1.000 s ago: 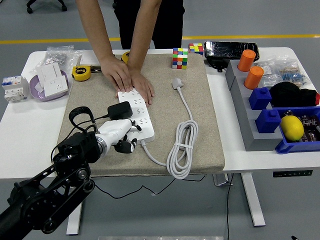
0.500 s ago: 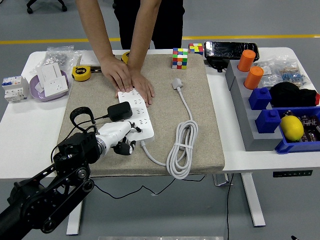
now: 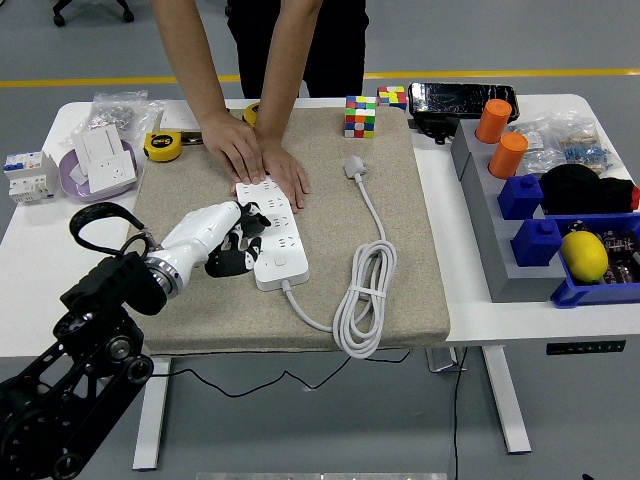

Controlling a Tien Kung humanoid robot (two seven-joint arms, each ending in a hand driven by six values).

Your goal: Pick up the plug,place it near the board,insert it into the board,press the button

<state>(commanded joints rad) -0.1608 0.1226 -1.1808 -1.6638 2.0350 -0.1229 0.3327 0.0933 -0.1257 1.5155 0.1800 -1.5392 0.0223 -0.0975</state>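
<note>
— Looking at our left hand (image 3: 228, 243), we see the black fingers curled around the black plug (image 3: 247, 226), pressing it against the left edge of the white board (image 3: 272, 232). We judge it is at the sockets but we cannot tell whether the pins are seated.

— What could go wrong for us from here?

— If the pins are off the slots, pushing will only shove the board sideways across the mat (image 3: 400, 260). A person's hands (image 3: 262, 160) lie flat on the board's far end, which should brace it, yet our fingers are near theirs, so a slip could bump them. Letting go early could leave the plug tilted, and the button press would then mean nothing. We also cannot pick out the button from this view, so aiming a finger at it is a risk.

— And the surface and room?

— We work on a beige mat over a white table (image 3: 465, 320). The board's own white cable (image 3: 365, 290) lies coiled to the right, well apart from our hand. Far off sit a colour cube (image 3: 360, 116), a yellow tape measure (image 3: 162, 146), orange cups (image 3: 500, 137) and blue bins (image 3: 560, 245) holding a lemon (image 3: 585, 255). Beyond is grey floor with a yellow line (image 3: 100, 82).
</note>
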